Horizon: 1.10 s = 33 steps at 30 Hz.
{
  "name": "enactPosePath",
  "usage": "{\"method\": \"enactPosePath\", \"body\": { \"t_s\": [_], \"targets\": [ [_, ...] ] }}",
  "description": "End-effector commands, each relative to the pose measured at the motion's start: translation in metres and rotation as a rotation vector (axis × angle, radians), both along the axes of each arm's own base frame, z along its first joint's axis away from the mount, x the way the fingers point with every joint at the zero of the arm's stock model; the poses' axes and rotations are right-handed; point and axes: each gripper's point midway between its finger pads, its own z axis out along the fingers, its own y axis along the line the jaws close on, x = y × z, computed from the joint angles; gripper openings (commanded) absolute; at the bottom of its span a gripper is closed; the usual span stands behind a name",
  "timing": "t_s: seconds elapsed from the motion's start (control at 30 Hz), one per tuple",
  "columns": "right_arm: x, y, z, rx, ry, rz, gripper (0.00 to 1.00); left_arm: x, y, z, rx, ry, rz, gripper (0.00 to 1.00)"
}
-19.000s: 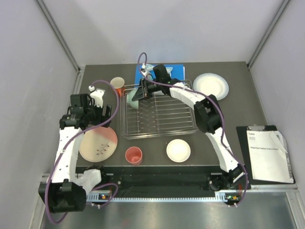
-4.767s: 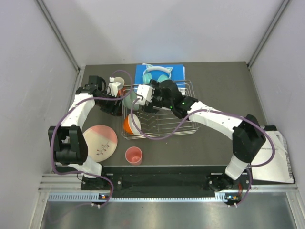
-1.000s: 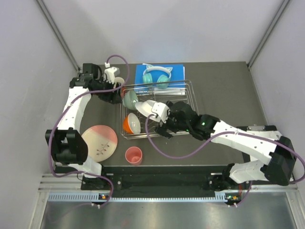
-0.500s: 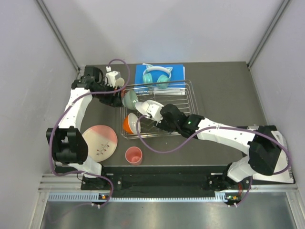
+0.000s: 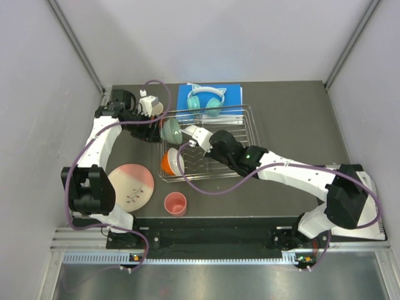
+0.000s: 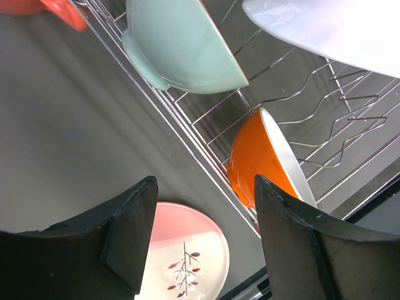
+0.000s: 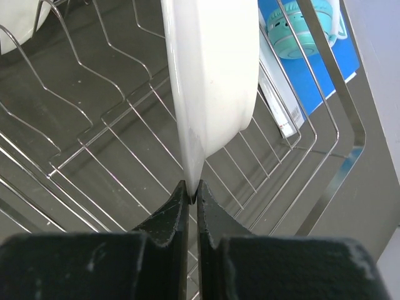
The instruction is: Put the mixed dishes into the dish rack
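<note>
The right hand pinches the rim of a glossy white plate, on edge over the wire dish rack near the desk's far edge; the left hand hangs spread beside it.

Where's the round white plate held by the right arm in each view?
Top external: round white plate over the wire dish rack's left half, right of the mint green bowl.
Left wrist: top right corner.
Right wrist: centre, edge-on, pinched in the jaws.
Shared landmark: the rack wires.
</note>
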Motion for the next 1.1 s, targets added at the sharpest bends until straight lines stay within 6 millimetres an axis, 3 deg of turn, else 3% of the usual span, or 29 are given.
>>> {"method": "enactPosePath", "body": {
  "t_s": [0.0,0.23,0.5,0.73,1.07],
  "targets": [
    [0.012,0.021,0.024,0.105,-0.044,0.008,0.0,0.001,-0.001,0.014,-0.012,-0.063,-0.011,0.68],
    [0.033,0.015,0.039,0.107,-0.135,-0.028,0.0,0.002,0.0,0.012,-0.009,-0.061,-0.015,0.68],
    [0.039,0.016,0.047,0.093,-0.188,-0.011,0.0,0.004,0.0,0.012,-0.007,-0.061,-0.011,0.68],
    [0.044,0.01,0.076,0.156,-0.263,0.001,0.0,0.005,-0.001,0.013,-0.009,-0.063,-0.013,0.68],
    [0.061,0.033,0.059,0.134,-0.276,0.089,0.0,0.005,0.001,0.012,0.001,-0.064,-0.01,0.68]
  ]
}}
